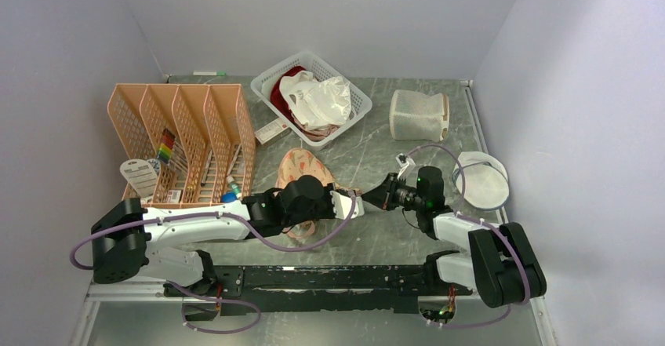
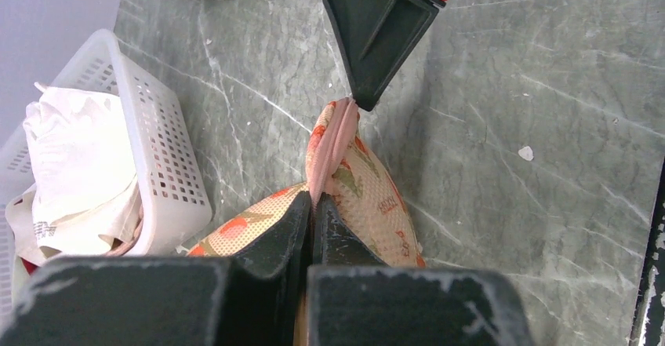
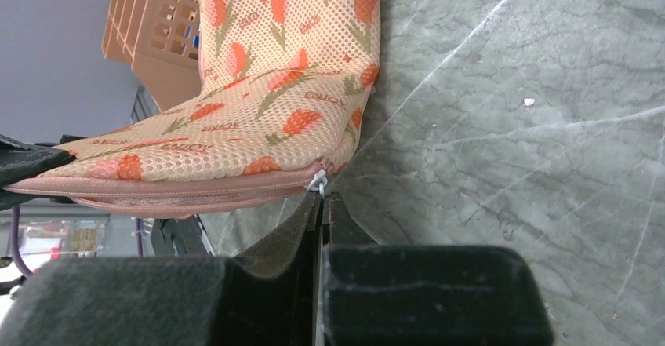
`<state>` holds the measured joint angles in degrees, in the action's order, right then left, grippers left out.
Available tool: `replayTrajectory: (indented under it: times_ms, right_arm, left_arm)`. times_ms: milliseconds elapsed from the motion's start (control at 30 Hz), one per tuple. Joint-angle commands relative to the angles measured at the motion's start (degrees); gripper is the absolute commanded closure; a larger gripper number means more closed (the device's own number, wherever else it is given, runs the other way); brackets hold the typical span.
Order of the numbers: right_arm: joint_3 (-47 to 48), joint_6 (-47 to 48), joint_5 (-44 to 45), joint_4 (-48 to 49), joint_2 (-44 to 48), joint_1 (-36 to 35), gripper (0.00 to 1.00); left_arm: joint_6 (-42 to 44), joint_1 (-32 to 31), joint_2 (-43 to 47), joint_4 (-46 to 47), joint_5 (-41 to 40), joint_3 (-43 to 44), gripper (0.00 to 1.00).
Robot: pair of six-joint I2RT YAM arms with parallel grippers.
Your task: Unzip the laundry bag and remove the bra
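The laundry bag is a peach case with orange-red tulip print, lying mid-table, partly under my left arm. My left gripper is shut on its pink zipper edging and lifts that edge. My right gripper is shut on the small white zipper pull at the end of the pink zipper; its black fingers show in the left wrist view touching the bag's tip. The zipper looks closed along the stretch I see. The bra is hidden.
A white basket at the back holds white cloth and a dark red garment. An orange file rack stands at the left. A white mesh cylinder and a round mesh disc lie at the right.
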<state>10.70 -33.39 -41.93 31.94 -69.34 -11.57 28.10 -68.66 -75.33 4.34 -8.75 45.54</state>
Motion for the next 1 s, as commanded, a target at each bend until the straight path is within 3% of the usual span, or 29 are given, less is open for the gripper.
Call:
replayTrajectory:
  times_ms: [0,167,267,300,367,433,467,667,833,967]
  right_arm:
    - [0.47,2.25,0.62,1.86,-1.36,1.11,1.00]
    - [-2.60,0.45,0.63,3.61,-0.07,1.04,1.00]
    - [-0.62,-0.36,2.97,-2.52,1.46,1.04,1.00]
    - [0.04,0.20,3.41,-4.80,2.70,1.06,0.95]
    - [0.45,1.03,5.18,-9.67,6.14,1.03,0.84]
    - [1.37,1.70,7.79,-16.29,10.47,1.04,0.75]
    - [2.00,1.81,8.55,-19.54,12.83,1.05,0.71]
    - [5.36,3.97,14.44,-34.43,26.35,0.98,0.52]
    - [10.95,7.20,16.44,-38.32,27.89,-3.44,0.30]
    - [17.17,12.10,25.83,-40.83,20.26,-16.31,0.19]
  left_arm:
    - [1.17,0.28,2.20,0.11,2.69,1.08,0.93]
    - [1.40,0.28,2.87,-1.60,9.28,1.20,0.93]
    - [0.81,0.28,2.80,-2.72,13.61,1.55,0.93]
    - [0.32,0.28,2.63,-2.75,14.44,1.80,0.87]
    - [-1.33,0.41,2.94,-2.57,14.94,2.41,0.57]
    - [-2.54,1.04,4.70,-1.56,16.29,2.30,0.09]
    - [-3.25,1.83,6.00,-0.23,17.59,1.71,0.01]
    - [-11.10,12.17,12.16,5.03,24.99,1.69,0.00]
    - [-19.21,21.56,15.77,15.03,17.77,-1.32,0.02]
    - [-22.86,25.88,18.91,20.20,6.91,-4.27,0.02]
